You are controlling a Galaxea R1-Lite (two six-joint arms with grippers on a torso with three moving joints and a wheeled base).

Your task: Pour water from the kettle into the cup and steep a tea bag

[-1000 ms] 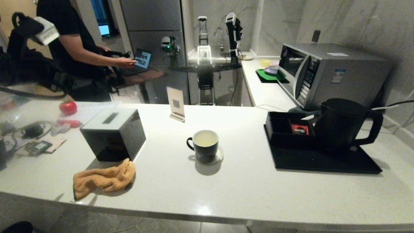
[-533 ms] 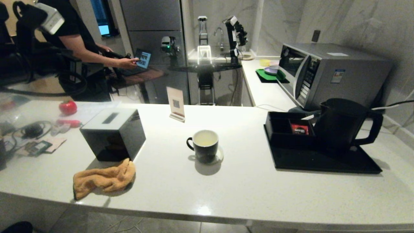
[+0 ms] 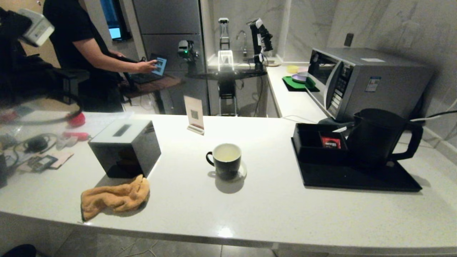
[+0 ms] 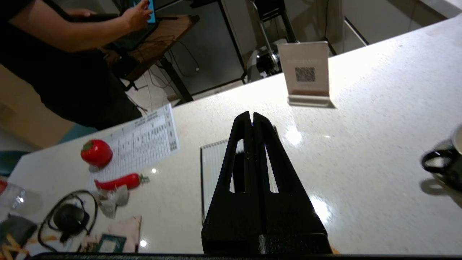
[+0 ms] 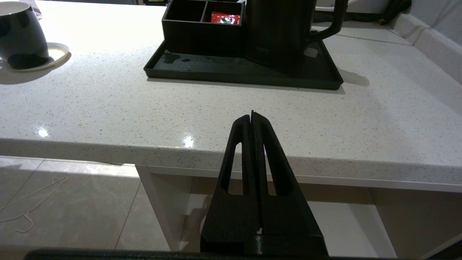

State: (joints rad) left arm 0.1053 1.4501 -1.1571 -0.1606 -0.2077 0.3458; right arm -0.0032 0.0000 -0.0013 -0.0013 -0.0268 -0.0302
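I see the white tabotop (image 3: 271, 210) running across my head view, its near edge showing along the bottom of the view. Far right, the kettle (image 3: 378, 137) stands upright on the black tray (image 3: 357, 178), hiding part of the compartment box (image 3: 314, 142) behind its spout; a red packet (image 3: 330, 142) shows in one compartment, its print too small to read. The black tissue box (image 3: 125, 146) sits left of centre, an orange cloth (image 3: 114, 198) just near it. The cup (image 3: 225, 160) stands mid-tabletop on a pale coaster, with yellowish water (image 3: 227, 152) inside. I cannot make out any tea bag there. My left gripper (image 4: 251, 116) hovers above the left tabletop, jaws together, empty. My right gripper (image 5: 252, 115) hangs before the near edge, jaws together, empty.
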